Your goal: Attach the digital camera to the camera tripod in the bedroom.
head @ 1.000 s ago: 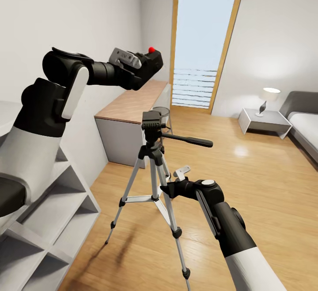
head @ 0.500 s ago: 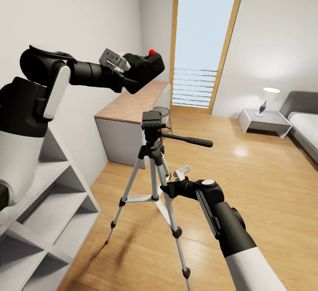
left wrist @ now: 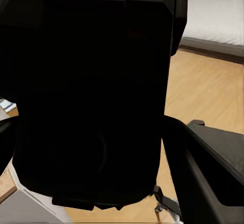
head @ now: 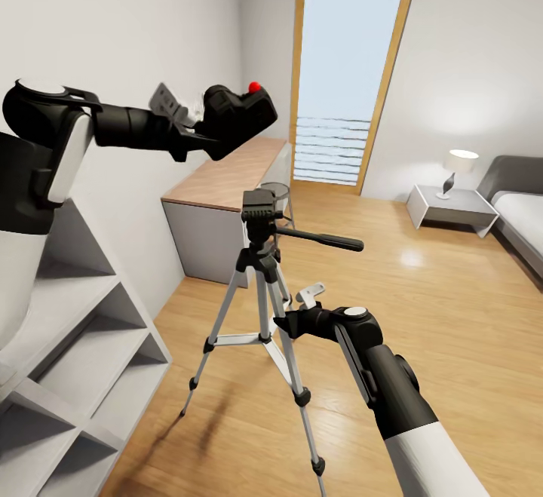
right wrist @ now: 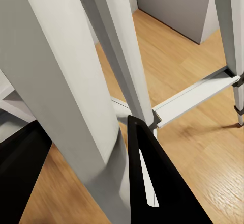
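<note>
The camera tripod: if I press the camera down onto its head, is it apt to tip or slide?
Probably stable under a straight downward press: the camera tripod stands on three spread legs with cross braces. A sideways shove looks riskier, since it is tall and slim. Its feet may slide on the smooth wood floor. The right pincer at a leg may steady it.

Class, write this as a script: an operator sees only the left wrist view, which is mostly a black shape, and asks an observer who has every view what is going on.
Operator: What is this black shape?
Observer: The digital camera, held aloft in the left gripper, red button up.
Operator: Is it mounted yet?
Observer: No. The camera tripod stands on the floor, and its head is lower than the camera and apart from it.
</note>
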Controlling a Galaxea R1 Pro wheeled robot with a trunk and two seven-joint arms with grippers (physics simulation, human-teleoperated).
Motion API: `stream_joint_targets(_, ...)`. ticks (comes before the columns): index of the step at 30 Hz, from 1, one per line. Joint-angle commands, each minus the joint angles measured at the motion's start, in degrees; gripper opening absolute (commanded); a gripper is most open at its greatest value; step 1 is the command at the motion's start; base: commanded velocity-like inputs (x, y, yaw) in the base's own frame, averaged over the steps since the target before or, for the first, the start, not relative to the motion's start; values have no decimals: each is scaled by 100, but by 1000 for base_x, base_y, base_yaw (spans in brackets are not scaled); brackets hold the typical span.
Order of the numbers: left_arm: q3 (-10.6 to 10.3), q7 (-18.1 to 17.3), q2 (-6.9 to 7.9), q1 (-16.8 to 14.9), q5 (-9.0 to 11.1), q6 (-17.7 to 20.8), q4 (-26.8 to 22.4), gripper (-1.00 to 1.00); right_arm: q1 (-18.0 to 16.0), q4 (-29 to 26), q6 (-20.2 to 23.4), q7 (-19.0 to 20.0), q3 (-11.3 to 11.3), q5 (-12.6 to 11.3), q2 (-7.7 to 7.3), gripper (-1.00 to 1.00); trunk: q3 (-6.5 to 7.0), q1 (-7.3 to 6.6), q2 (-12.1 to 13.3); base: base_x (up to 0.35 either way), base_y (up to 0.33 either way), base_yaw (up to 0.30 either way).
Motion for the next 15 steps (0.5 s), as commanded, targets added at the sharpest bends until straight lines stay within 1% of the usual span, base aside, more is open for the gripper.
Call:
stream_joint_targets(1, -10, -12, 36, -10, 38, 9, 2, -100, -6, -5, -5, 43, -5, 112, 3, -100, -12, 4, -12, 0, 0, 0)
stream_joint_targets(2, -12, -52, 161, -9, 38, -33, 12, -100, -6, -5, -5, 46, -4, 112, 3, -100, -12, 4, -12, 0, 0, 0)
stream_joint_targets(7, -13, -88, 307, -9, 37, -58, 17, -100, -6, -5, -5, 49, -4, 112, 3, -100, -12, 4, -12, 0, 0, 0)
stream_joint_targets(10, -16, -121, 343, -11, 36, -62, 17, -100, -6, -3, -5, 49, -4, 112, 3, -100, -12, 4, -12, 0, 0, 0)
stream_joint_targets(15, -23, -359, 359, -11, 23, -101, 28, -100, -6, -2, -5, 49, -4, 112, 3, -100, -12, 4, -12, 0, 0, 0)
